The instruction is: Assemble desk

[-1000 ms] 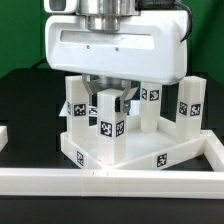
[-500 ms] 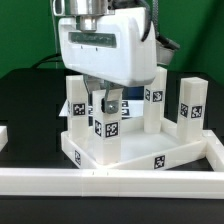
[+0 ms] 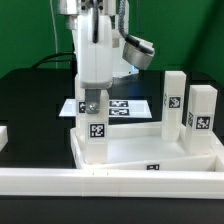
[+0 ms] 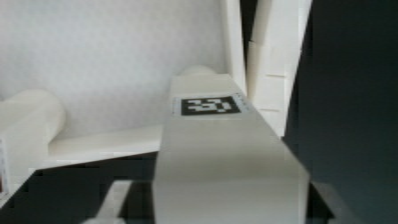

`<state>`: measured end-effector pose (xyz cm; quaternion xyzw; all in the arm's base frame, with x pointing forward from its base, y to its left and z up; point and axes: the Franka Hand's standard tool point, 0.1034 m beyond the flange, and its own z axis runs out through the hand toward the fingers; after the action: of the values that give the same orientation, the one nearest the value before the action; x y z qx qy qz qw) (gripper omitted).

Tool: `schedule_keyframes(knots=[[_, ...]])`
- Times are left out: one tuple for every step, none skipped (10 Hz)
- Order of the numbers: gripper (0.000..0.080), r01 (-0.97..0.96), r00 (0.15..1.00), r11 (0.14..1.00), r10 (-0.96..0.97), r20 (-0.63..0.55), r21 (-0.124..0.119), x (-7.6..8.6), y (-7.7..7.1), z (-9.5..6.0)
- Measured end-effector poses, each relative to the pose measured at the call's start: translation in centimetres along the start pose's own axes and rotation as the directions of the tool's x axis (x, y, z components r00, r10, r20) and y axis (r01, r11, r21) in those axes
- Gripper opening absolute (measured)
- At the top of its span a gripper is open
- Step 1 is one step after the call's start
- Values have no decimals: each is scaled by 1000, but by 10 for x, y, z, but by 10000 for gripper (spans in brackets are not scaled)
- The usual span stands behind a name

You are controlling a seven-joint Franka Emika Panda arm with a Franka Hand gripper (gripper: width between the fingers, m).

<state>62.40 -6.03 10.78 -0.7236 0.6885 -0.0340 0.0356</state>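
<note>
Beneath the hand stands a leg (upright, gripped).

Exterior view: the tabletop lies between the border rail in front and the marker board behind. One leg stands on its corner at the view's left, under the gripper; two legs stand at the right, apparently in corner sockets.

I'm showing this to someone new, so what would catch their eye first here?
The gripper stands out first, closed on an upright white leg at the tabletop's corner toward the exterior view's left. Next come two more tagged legs standing at its right end, and the marker board behind.
</note>
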Motion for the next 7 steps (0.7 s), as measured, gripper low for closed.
schedule_keyframes(knots=[[292, -3, 1000, 1000, 3, 0, 0, 0, 0, 0], [292, 6, 1000, 1000, -6, 1, -1, -1, 0, 1], [512, 10, 1000, 1000, -10, 1, 0, -1, 0, 0], [611, 19, 1000, 1000, -19, 2, 4, -2, -2, -2], [611, 24, 1000, 1000, -24, 5, 11, -6, -4, -6], [639, 28, 1000, 999, -28, 9, 20, -15, -6, -12], [647, 39, 999, 999, -39, 13, 27, -24, -9, -16]])
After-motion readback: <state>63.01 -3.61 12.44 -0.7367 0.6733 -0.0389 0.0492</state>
